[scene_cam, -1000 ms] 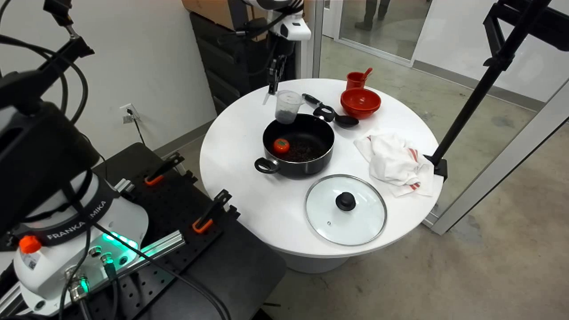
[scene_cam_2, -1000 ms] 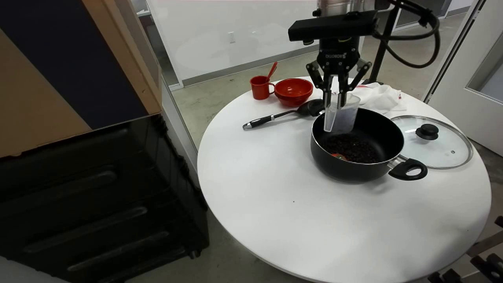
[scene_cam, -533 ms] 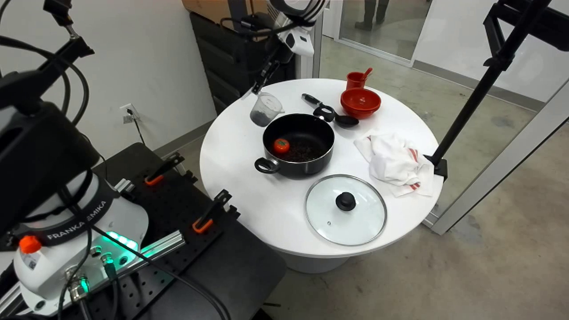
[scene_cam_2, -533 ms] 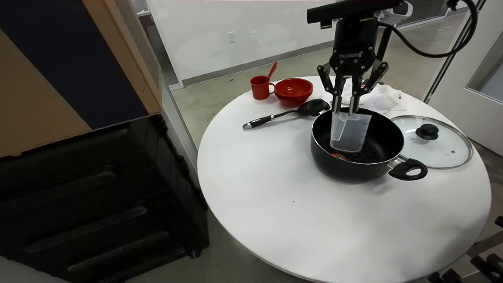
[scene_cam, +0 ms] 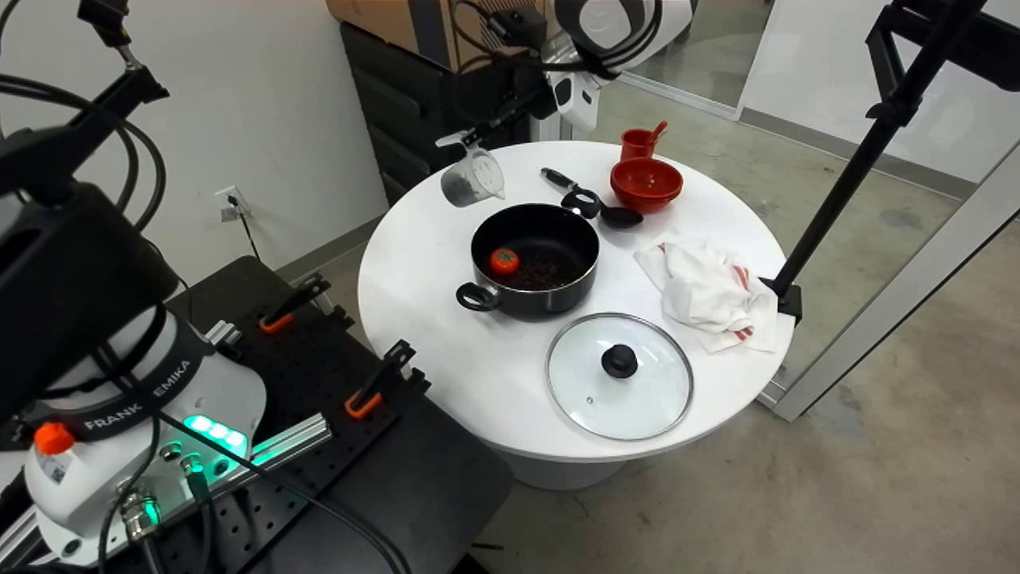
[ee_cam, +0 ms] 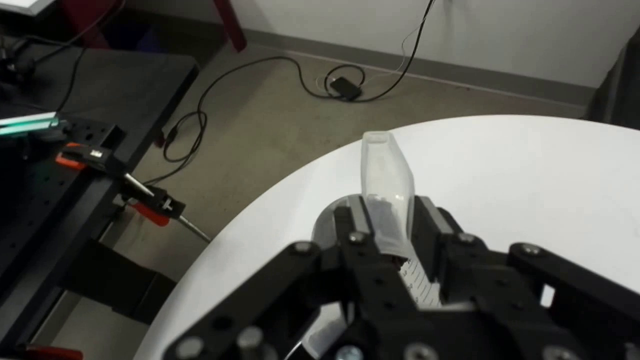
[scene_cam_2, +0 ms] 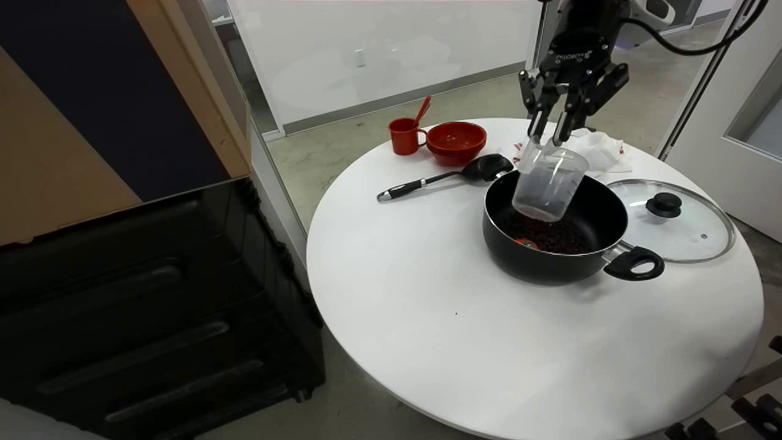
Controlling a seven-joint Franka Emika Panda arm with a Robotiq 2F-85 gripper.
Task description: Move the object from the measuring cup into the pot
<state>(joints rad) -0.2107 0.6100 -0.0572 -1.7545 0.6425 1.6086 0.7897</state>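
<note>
Because my fingers (ee_cam: 361, 215) pinch only the handle (ee_cam: 387, 192) of the clear cup (scene_cam_2: 551, 186), it could twist in my grip as its weight shifts. Inside it, below my hand (scene_cam_2: 548, 137), lie dark bits (scene_cam: 460, 190), the likely thing to be poured. The cup leans, and lower than my hand stands the pot (scene_cam_2: 525, 263), holding a tomato (scene_cam: 504, 261) and similar bits (scene_cam: 546, 275); whether the mouth is over it I cannot tell. Tipped short of the rim, the cup would probably scatter its bits on the table (scene_cam_2: 427, 293); carried too low, it might knock the pot.

Both exterior views overlooking pot (scene_cam: 550, 300), wrist close-up
</note>
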